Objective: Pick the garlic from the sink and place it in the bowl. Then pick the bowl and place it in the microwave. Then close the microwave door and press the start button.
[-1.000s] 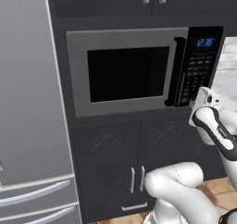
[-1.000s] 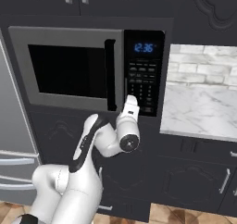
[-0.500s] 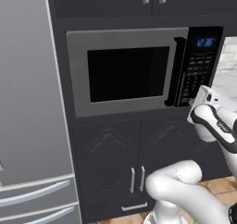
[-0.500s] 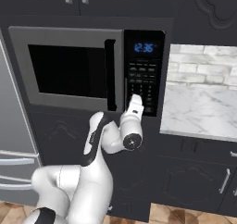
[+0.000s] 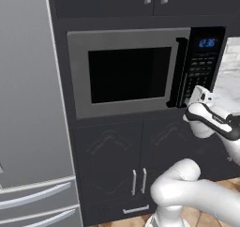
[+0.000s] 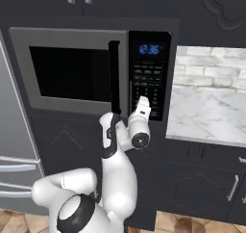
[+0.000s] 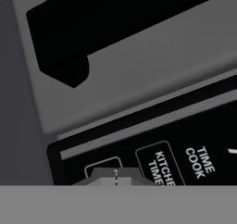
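With its two fingertips pressed together into a single narrow point, the pincer (image 7: 115, 176) sits right against the lower part of the black panel (image 6: 150, 75), its tip at the edge of a rounded button outline just beside the keys lettered "KITCHEN TIMER" and "TIME COOK" in the hand view. From the right base view the white hand reaches up and forward to the bottom rows of keys, the pincer (image 6: 143, 103) meeting the panel below the blue display (image 6: 150, 49) that reads 12:36. From the left base view the same hand comes in from the right, its tip (image 5: 197, 93) at the panel's lower edge, close to the foot of the black bar handle (image 5: 178, 72). That handle stands upright along the right side of the microwave door (image 5: 127, 73), which lies flush and closed in the grey frame of the microwave (image 6: 91, 71), its wide black window dark, so what is inside cannot be seen. Dark cabinet doors (image 5: 123, 167) with slim metal pulls stand below the microwave, a grey refrigerator (image 5: 28, 109) rises to its left, and to its right a pale marble tabletop (image 6: 209, 114) lies under a whitish brick wall.
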